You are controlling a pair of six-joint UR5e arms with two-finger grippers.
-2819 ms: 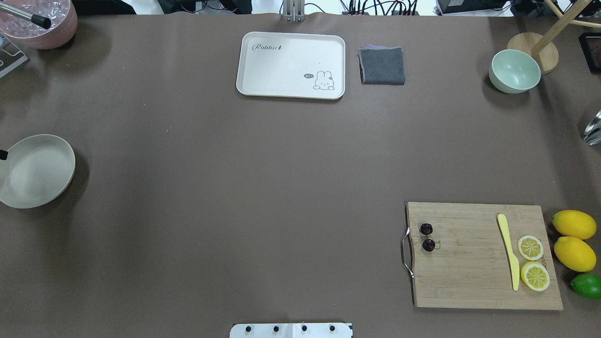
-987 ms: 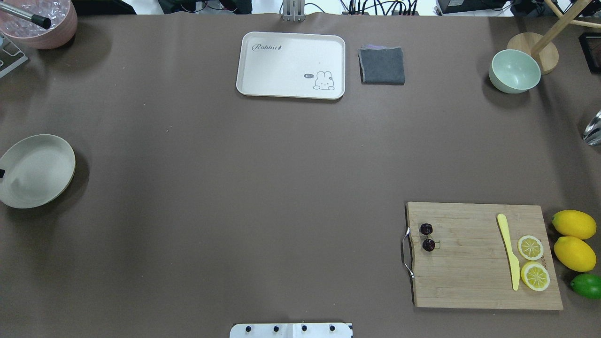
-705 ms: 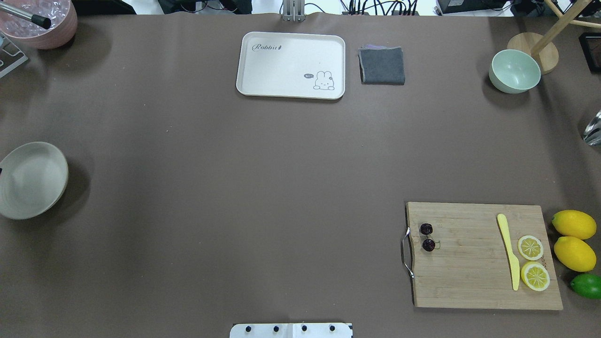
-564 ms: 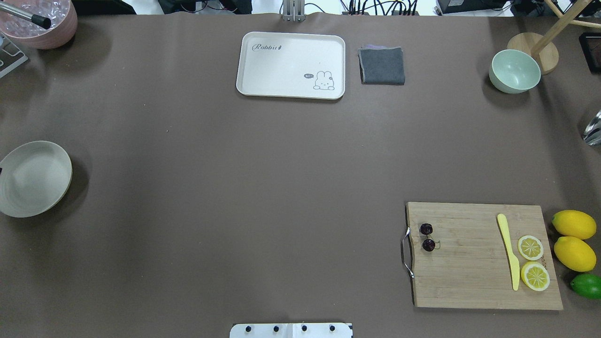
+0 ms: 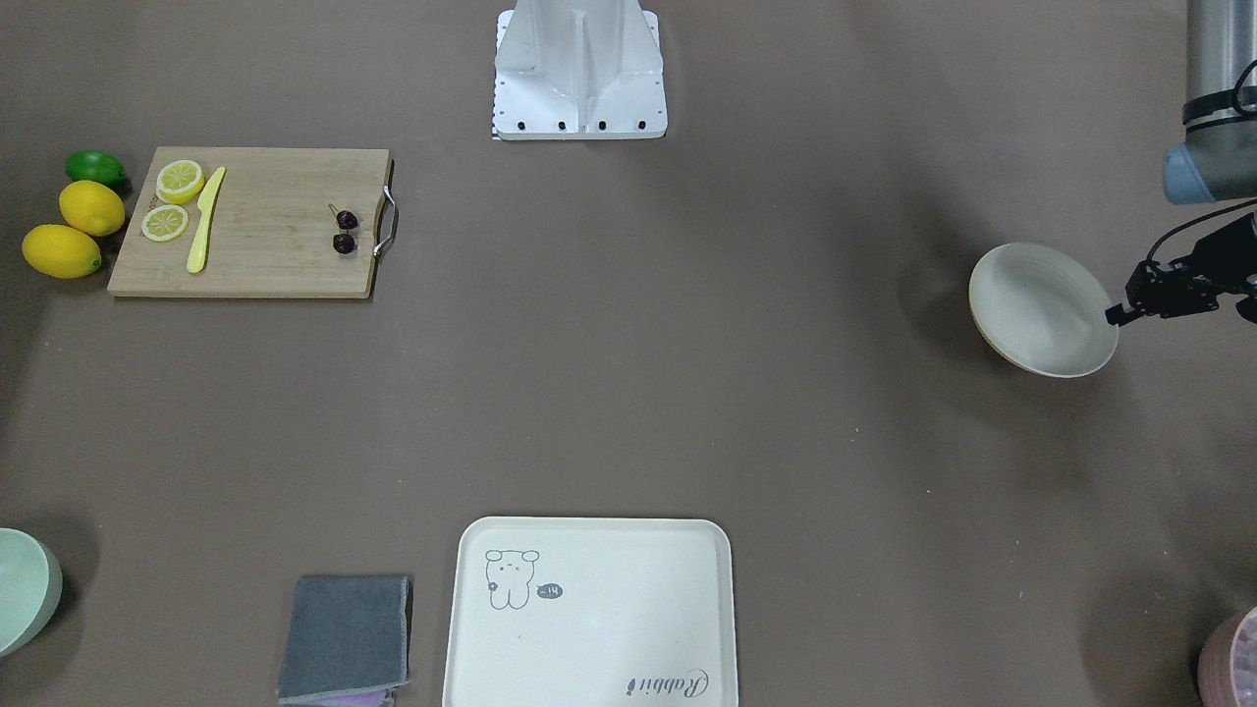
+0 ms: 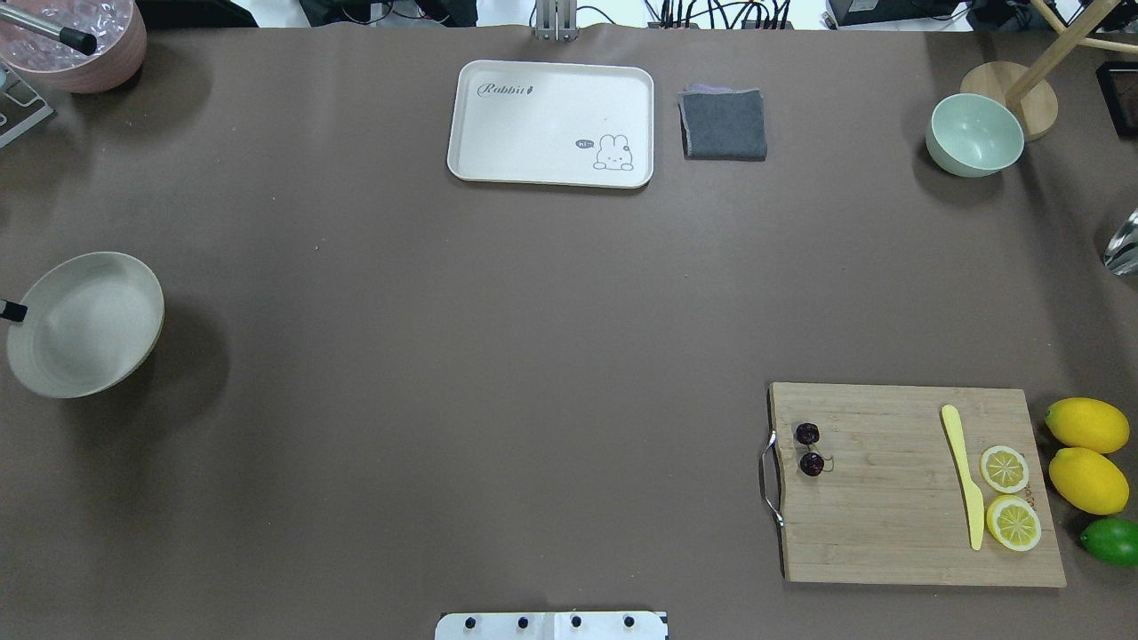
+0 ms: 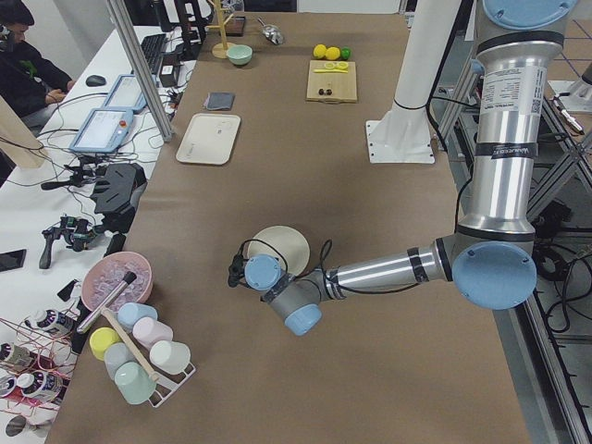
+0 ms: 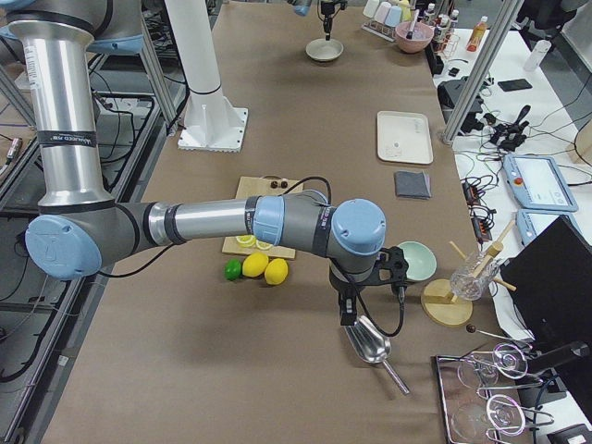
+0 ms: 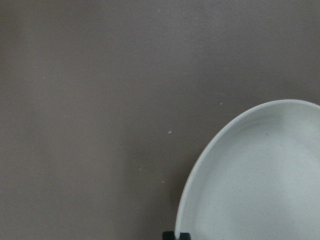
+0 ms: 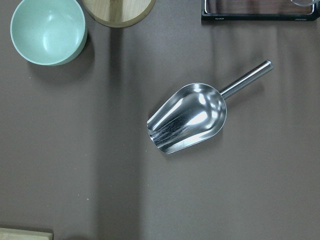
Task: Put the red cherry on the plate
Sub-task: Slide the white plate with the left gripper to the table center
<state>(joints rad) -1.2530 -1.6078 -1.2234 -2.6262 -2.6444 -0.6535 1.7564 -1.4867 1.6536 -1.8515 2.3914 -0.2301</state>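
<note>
Left gripper: at the far left side of the table, clenched on the rim of the plate. Two black fingertips show at that rim in the wrist view.
Plate: held tilted, with its shadow lying apart from it on the table, so I judge it is lifted. Nothing lies in it.
Tray and cloth: at the far middle of the table, side by side, not part of this work.
Red cherry: lies on the cutting board, at its left end just beside the metal handle, well apart from the plate.
Knife and lemons: the knife lies at the right part of the board, and the lemons lie just past its right edge.
Right gripper: hangs over a metal scoop near the green bowl. Only the side camera shows it, so I cannot tell if it is released or clenched.
Step in hand: I judge the left arm is bringing the plate into place. The cherry is not yet picked.
Next move: the plate should be set down flat within reach. Then the right arm must go to the board and pinch the small cherry pair gently, perhaps at the stems.
</note>
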